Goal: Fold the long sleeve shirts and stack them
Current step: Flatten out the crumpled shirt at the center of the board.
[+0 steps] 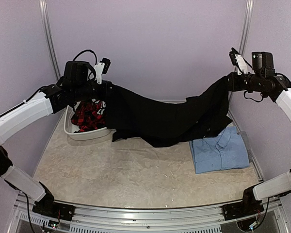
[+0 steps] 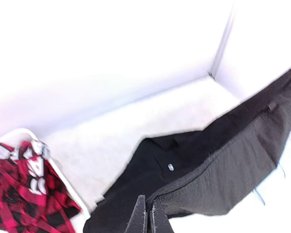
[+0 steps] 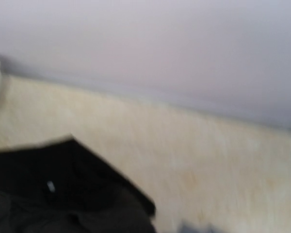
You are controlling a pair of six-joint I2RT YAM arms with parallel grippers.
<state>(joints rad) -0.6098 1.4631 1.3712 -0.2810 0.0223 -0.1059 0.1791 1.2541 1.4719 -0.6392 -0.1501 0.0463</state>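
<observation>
Lilac walls (image 1: 150, 43), beige tabletop (image 1: 136, 179); black shirt (image 1: 160, 119) aloft, left claw (image 2: 148, 208) and right claw (image 1: 231, 80) clenched on it.

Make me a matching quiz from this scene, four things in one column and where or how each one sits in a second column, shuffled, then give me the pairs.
Column one:
1. black shirt
2. light blue shirt
3. red plaid cloth
4. white basket

Column two:
A. folded flat, on the right
B. standing at the far left, holding cloth
C. lifted in the air, sagging in the middle
D. bunched up inside a container

Pairs: 1-C, 2-A, 3-D, 4-B
</observation>
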